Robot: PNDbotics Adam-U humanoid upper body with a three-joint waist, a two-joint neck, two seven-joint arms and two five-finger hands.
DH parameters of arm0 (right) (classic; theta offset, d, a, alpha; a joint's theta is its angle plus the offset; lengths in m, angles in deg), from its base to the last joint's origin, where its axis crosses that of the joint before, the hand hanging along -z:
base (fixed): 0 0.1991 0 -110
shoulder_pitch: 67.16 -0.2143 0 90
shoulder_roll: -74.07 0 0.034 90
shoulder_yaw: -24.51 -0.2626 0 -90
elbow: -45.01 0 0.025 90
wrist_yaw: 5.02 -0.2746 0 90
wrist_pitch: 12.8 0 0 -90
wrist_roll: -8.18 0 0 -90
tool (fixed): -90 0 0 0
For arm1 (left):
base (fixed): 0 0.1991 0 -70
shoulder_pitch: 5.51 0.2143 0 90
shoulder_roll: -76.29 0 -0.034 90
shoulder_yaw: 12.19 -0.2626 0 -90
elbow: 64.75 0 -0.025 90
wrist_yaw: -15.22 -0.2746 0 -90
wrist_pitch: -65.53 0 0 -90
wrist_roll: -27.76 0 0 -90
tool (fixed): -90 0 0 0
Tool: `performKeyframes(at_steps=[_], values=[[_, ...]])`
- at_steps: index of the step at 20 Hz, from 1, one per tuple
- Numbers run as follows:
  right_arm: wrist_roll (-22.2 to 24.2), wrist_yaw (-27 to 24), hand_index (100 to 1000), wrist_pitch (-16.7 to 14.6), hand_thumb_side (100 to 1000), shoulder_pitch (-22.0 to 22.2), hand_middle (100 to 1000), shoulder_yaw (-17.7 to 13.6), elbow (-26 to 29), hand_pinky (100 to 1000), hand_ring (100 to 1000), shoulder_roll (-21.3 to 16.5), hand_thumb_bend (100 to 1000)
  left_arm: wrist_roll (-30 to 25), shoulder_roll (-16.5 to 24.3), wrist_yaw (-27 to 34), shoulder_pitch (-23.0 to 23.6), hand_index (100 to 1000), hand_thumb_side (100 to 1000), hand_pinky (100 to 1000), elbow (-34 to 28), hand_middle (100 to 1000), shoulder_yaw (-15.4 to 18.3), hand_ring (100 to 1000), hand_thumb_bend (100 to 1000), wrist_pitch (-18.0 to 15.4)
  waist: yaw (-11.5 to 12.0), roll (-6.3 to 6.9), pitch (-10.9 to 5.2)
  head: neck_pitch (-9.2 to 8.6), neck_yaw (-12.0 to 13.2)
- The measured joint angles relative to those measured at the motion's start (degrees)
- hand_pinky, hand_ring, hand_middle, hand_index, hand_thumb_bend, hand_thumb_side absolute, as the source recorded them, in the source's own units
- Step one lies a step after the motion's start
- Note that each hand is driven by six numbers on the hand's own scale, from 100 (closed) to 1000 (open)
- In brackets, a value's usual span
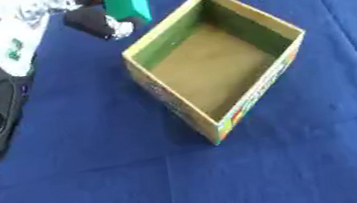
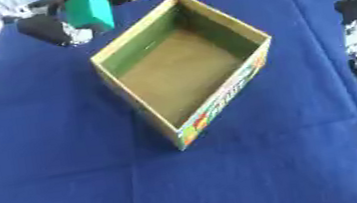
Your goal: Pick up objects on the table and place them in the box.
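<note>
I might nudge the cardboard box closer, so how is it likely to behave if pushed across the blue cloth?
The cardboard box looks empty, so it is probably light and would slide easily. It sits on a blue cloth, which may bunch up or drag. Its open top and thin walls suggest the sides could flex if pressed near the rim.

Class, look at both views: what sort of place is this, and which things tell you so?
Probably a robot test or demo table, not a home: a blue cloth covers it, an empty cardboard box sits in the middle, and a green block is held above the far edge.
</note>
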Motion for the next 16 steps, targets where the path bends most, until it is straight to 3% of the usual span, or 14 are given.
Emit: performKeyframes(at_steps=[5, 16], values=[[-0.08, -0.34, 726, -0.53, 599, -0.91, 584, 0.02, 0.0, 786, 732, -0.06, 100, 0.93, -3.05, -1.06, -0.82, 724, 591, 395, 1.29, 627, -0.32, 577, 100, 0.34, -1.03, 0.14, 0.67, -0.49, 0.69], [-0.76, -0.75, 726, -1.47, 595, -1.85, 585, -0.01, 0.0, 785, 732, -0.06, 100, 5.13, -11.08, -10.37, -0.02, 725, 572, 406, 6.13, 622, -1.57, 588, 100, 2.68, -1.92, -0.02, 1.39, -1.64, 1.93]])
